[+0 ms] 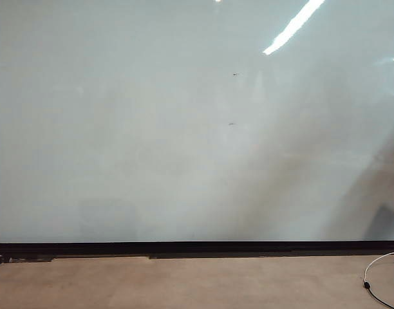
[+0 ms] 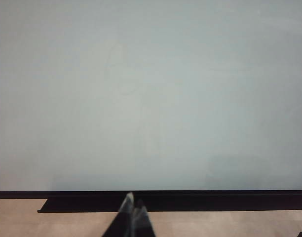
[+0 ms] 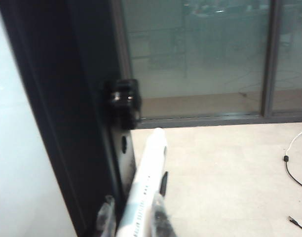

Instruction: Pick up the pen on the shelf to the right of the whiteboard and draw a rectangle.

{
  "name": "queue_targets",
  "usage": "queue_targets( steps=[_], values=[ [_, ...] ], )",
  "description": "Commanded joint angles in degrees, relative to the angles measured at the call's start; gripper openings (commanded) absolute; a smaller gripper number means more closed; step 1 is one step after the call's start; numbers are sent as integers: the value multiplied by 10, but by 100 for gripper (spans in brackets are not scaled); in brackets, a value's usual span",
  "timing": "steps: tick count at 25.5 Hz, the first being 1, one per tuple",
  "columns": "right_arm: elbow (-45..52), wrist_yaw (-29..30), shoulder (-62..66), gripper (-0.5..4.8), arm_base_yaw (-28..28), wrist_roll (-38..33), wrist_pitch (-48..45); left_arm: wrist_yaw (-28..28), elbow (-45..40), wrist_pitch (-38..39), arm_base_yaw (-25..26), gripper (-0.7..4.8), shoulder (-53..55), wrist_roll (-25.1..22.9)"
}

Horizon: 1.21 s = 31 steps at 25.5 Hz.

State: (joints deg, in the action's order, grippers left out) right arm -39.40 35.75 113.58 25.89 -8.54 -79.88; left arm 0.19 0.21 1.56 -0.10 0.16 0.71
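The pen (image 3: 147, 182), slim and white with dark lettering along its barrel, lies between the fingers of my right gripper (image 3: 132, 211), right beside the whiteboard's black frame (image 3: 67, 123). The jaws stand close on both sides of the barrel, not yet shut on it. In the exterior view the whiteboard (image 1: 184, 141) fills nearly everything and bears only two tiny dark specks; neither gripper shows there. My left gripper (image 2: 133, 206) is shut with nothing in it, low in front of the whiteboard (image 2: 151, 98) and pointing at its bottom edge. No rectangle is in view.
A black bracket (image 3: 124, 98) sticks out of the frame just beyond the pen's far end. A thin white cable with a black plug (image 1: 376, 273) lies on the beige floor at the right, also seen as a cable (image 3: 291, 163) past the pen. A glass wall (image 3: 200, 59) stands behind.
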Motion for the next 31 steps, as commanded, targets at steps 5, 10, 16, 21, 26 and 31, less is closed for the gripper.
queue_targets(
  steps=[5, 10, 16, 21, 26, 31],
  values=[
    [-1, 2, -1, 79, -1, -2, -7, 0, 2, -3, 0, -4, 0, -3],
    [-1, 2, -1, 51, -1, -2, -7, 0, 2, -3, 0, -5, 0, -3],
    [-1, 3, -1, -5, -1, -2, -8, 0, 2, -3, 0, -4, 0, -3],
    [-1, 4, -1, -5, 3, -3, -8, 0, 2, -3, 0, -4, 0, -3],
    [0, 4, -8, -5, 9, -5, -7, 0, 2, -3, 0, -4, 0, -3],
    [1, 4, -31, -5, 29, -10, -5, 0, 2, -3, 0, -4, 0, -3]
  ],
)
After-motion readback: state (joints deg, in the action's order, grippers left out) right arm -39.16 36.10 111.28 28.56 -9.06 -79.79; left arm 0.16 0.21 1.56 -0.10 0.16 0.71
